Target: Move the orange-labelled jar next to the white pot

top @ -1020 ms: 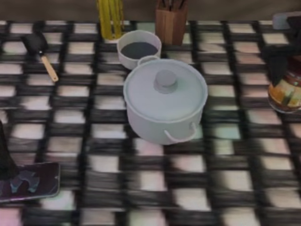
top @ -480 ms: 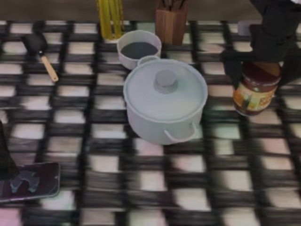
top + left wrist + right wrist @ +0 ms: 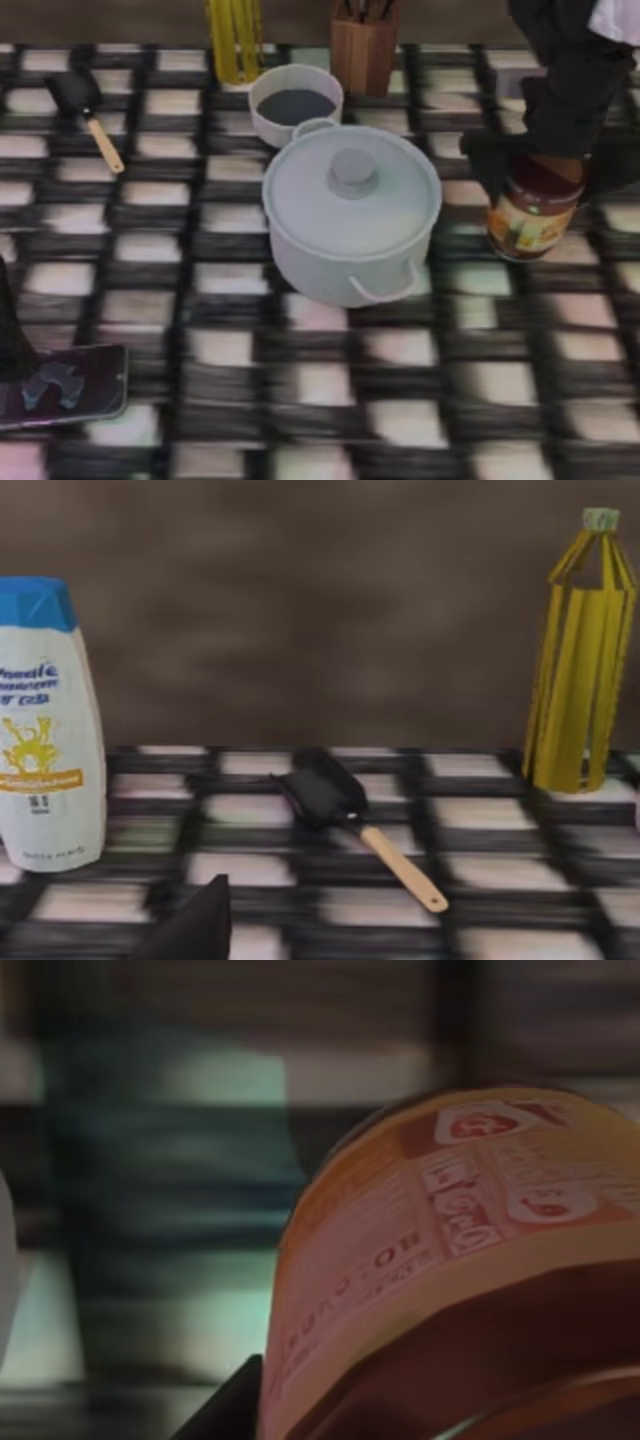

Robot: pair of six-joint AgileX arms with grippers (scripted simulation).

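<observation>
The orange-labelled jar, with its dark red-brown lid, is a short gap to the right of the white pot. It leans slightly. My right gripper comes down from above and is shut on the jar around its lid. In the right wrist view the jar's label fills only the right part of the frame, with one dark finger against its side. I cannot tell whether the jar touches the table. My left gripper is parked at the table's near left, open and holding nothing.
Behind the pot are a white bowl with a dark inside, a wooden knife block and a yellow bottle. A black spatula lies far left and a phone near left. A shampoo bottle stands by the left arm.
My right gripper has carried the jar leftward from the table's right edge to just right of the pot. The left arm has not moved.
</observation>
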